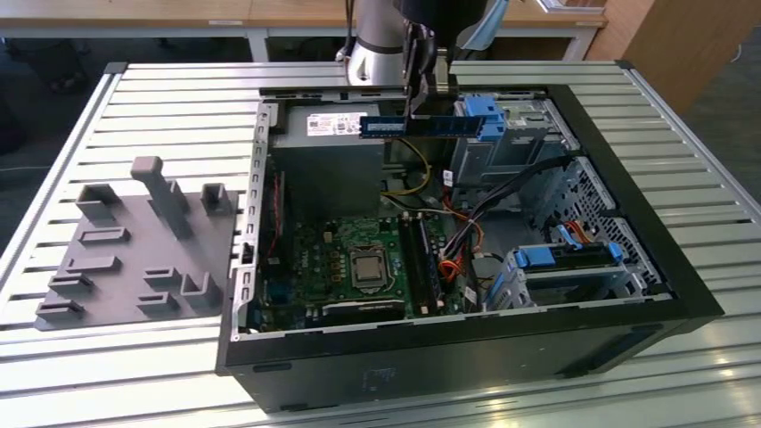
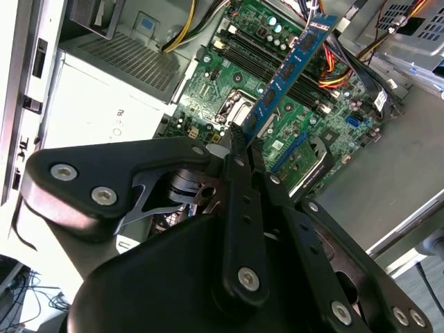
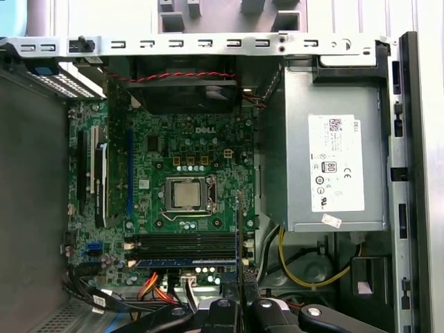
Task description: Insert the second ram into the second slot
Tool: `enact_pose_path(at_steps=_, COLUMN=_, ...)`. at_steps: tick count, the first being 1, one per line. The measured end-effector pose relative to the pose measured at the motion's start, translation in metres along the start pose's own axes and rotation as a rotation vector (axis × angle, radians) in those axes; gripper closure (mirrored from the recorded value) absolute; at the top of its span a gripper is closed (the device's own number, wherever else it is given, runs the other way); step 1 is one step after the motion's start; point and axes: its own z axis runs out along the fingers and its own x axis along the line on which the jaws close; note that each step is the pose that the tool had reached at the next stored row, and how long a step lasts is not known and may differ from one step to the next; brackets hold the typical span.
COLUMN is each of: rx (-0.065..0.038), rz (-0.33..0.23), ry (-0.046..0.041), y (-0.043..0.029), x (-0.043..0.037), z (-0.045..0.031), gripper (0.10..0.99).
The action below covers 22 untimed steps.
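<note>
Second ram (image 2: 291, 69) in the tool (image 2: 239, 141)

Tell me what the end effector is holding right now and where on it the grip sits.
The end effector is shut on the second ram, pinching its upper long edge near mid-length, above the open case.

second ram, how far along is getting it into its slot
Done: one blue stick looks seated in a motherboard slot, and the second ram has been picked up. In hand: the gripper is shut on it, holding it above the open computer case. Left: it is not in a slot yet; the black slots beside the seated stick look empty.
</note>
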Motion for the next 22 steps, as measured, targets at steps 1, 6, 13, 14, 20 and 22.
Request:
enact_pose_path(at_steps=1, rx=0.000, rz=0.001, ry=0.0000, y=0.0000, x=0.0000, z=0.0000, gripper=0.949)
enact_pose_path(at_steps=6, rx=0.000, rz=0.005, ry=-0.0002, y=0.0000, x=0.0001, z=0.0000, gripper=0.949)
enact_pose_path(at_steps=13, rx=0.000, rz=0.012, ry=-0.0004, y=0.0000, x=0.0001, z=0.0000, gripper=0.949)
enact_pose_path(at_steps=14, rx=0.000, rz=0.013, ry=-0.0005, y=0.0000, x=0.0001, z=0.0000, gripper=0.949)
enact_pose_path(at_steps=20, rx=0.000, rz=0.016, ry=-0.0006, y=0.0000, x=0.0002, z=0.0000, gripper=0.949)
enact_pose_path(at_steps=22, rx=0.000, rz=0.018, ry=-0.0007, y=0.0000, x=0.0002, z=0.0000, gripper=0.949)
